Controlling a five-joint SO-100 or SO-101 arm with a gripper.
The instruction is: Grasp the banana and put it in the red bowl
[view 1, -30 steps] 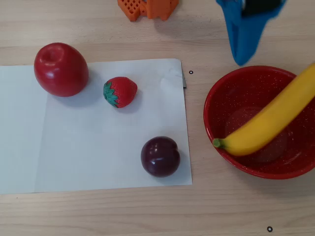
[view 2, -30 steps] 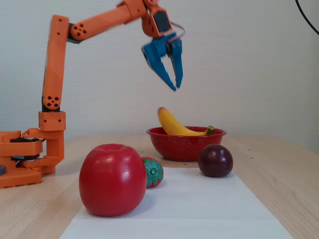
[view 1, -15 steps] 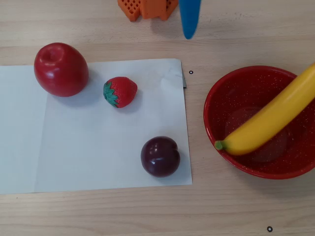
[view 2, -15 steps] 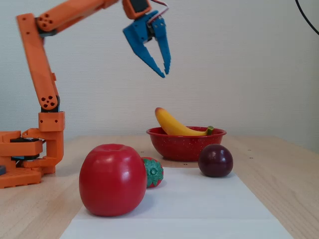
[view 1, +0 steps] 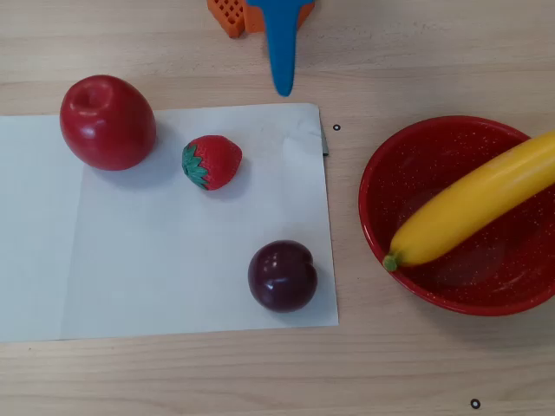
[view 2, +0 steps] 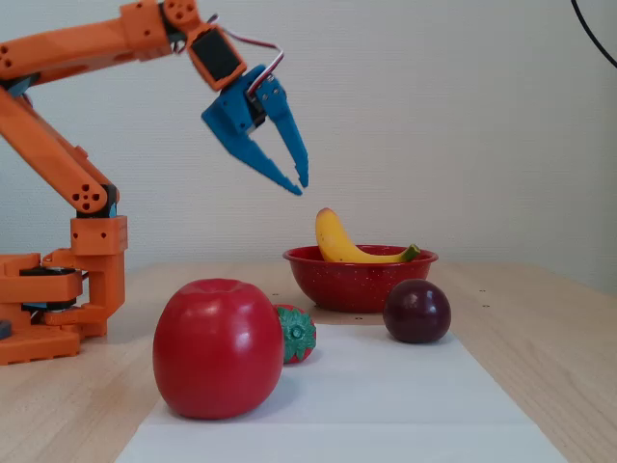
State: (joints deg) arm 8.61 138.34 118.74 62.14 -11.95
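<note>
The yellow banana point(view 1: 473, 205) lies across the red speckled bowl point(view 1: 434, 286), green stem tip at the bowl's near rim, other end sticking out over the far right rim. In the fixed view the banana point(view 2: 335, 241) rests inside the red bowl point(view 2: 357, 282). My blue gripper point(view 2: 299, 184) hangs in the air above and left of the bowl, fingers slightly apart, holding nothing. In the overhead view only the gripper's point(view 1: 283, 87) blue tip shows at the top edge.
A white paper sheet point(view 1: 130, 286) covers the left of the wooden table. On it are a red apple point(view 1: 107, 122), a strawberry point(view 1: 211, 162) and a dark plum point(view 1: 282, 276). The orange arm base point(view 2: 58, 299) stands at the left in the fixed view.
</note>
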